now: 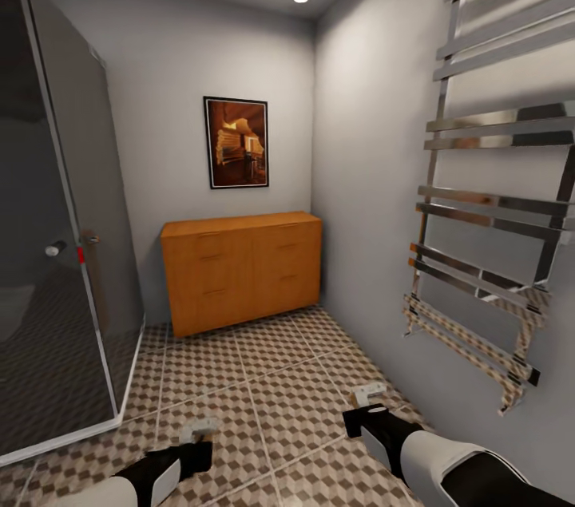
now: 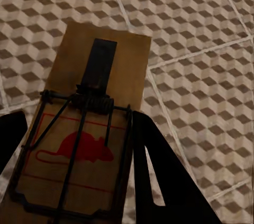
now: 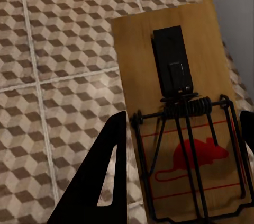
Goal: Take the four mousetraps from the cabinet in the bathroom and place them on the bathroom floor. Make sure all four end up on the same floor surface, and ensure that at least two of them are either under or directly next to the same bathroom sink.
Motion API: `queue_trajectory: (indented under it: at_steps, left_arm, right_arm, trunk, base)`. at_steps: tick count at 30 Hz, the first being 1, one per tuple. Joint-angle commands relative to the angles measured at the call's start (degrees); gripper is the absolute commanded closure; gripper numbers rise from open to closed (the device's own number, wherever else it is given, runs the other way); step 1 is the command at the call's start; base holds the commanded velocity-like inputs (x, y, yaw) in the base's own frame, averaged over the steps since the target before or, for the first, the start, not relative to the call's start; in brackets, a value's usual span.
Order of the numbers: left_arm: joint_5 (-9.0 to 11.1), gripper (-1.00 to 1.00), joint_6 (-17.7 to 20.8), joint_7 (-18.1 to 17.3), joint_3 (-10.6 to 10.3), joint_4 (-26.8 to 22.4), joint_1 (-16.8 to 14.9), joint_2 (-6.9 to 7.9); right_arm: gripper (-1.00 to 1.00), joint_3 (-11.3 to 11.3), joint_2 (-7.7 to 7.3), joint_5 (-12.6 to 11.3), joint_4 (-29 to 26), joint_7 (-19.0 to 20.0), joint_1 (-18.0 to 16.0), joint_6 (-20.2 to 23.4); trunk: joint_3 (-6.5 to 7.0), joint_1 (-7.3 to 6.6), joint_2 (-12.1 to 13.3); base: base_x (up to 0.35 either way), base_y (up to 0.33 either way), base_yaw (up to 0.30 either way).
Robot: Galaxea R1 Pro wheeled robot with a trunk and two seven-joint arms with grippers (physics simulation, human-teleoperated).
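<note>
Cabinet (image 1: 242, 271) vs back wall; shower (image 1: 56, 251) left, towel rack (image 1: 487, 196) right.

cabinet (image 1: 243, 271): orange-brown wood, smooth, satin.
bathroom floor (image 1: 271, 395): matt patterned tile, pale grout.
mousetrap (image 2: 90, 128): bare wood base, black wire.
towel rail (image 1: 495, 203): polished mirror-like metal.
shower screen (image 1: 56, 211): dark glossy glass.

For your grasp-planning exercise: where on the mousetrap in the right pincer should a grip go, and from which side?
Grip the mousetrap across its flat wooden base's long side edges, from the spring end, as the right pincer does; the wire mechanism on top stays untouched.
</note>
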Motion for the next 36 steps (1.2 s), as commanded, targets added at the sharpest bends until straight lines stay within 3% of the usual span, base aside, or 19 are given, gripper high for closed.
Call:
queue_trajectory:
  at_steps: [1, 5, 11, 17, 20, 24, 27, 29, 31, 36]
  left_arm:
    - [2.03, 1.00, 0.27, -0.12, -0.46, 0.79, -0.03, 0.26]
    - [5.95, 1.00, -0.77, -0.04, -0.46, 1.89, 0.05, 1.09]
    - [8.05, 1.00, -8.73, 0.17, -0.46, 2.26, 1.30, 3.18]
    - [10.43, 1.00, -10.86, 0.37, -0.46, 2.30, 2.11, 3.84]
    - [11.90, 1.00, -11.52, 0.41, -0.46, 2.31, 2.67, 4.92]
    - [16.44, 1.00, -14.38, 0.14, -0.45, 2.31, 3.28, 7.33]
    - [23.57, 1.00, -15.18, -0.27, -0.56, 2.06, 3.37, 8.04]
    - [25.90, 1.00, -15.24, -0.33, -0.64, 1.93, 3.39, 8.01]
    - [27.33, 1.00, -15.16, -0.53, -0.69, 1.91, 3.40, 7.98]
    - [28.21, 1.00, -15.48, -2.26, -0.85, 1.96, 3.40, 7.76]
  right_arm:
    - [1.00, 0.52, 0.08, -0.53, 0.08, -0.06, -0.07, 0.11]
    - [1.00, 0.59, 0.29, -0.22, 0.06, 0.14, -0.07, 0.41]
    - [1.00, 0.55, 0.67, -0.08, 0.06, 0.50, -0.03, 0.15]
    - [1.00, 0.54, 0.68, -0.05, 0.07, 0.54, 0.00, 0.08]
    - [1.00, 0.59, 0.78, -0.04, 0.08, 0.40, 0.01, 0.12]
    - [1.00, 0.62, 0.90, -0.04, 0.07, 0.56, 0.01, 0.41]
    - [1.00, 0.60, 0.93, -0.04, 0.08, 0.74, 0.01, 0.58]
    - [1.00, 0.62, 0.92, -0.04, 0.10, 0.78, 0.01, 0.62]
    - [1.00, 0.58, 0.91, -0.04, 0.12, 0.80, 0.01, 0.65]
    - [1.00, 0.54, 0.85, -0.05, 0.10, 0.71, 0.03, 0.66]
  trunk:
    - [-0.07, 0.00, -0.04]
    - [-0.07, 0.00, -0.04]
    - [-0.07, 0.00, -0.04]
    - [-0.07, 0.00, -0.04]
    - [-0.07, 0.00, -0.04]
    - [-0.07, 0.00, -0.04]
    - [-0.07, 0.00, -0.04]
    - [-0.07, 0.00, -0.04]
    - [-0.07, 0.00, -0.04]
    - [-0.07, 0.00, -0.04]
  base:
    - [-0.001, 0.000, 0.268]
    - [0.000, 0.000, 0.278]
    - [0.000, 0.000, 0.283]
    - [0.000, 0.000, 0.285]
    - [0.000, 0.000, 0.285]
    - [0.000, 0.000, 0.285]
    - [0.000, 0.000, 0.285]
    - [0.000, 0.000, 0.285]
    - [0.000, 0.000, 0.285]
    - [0.000, 0.000, 0.285]
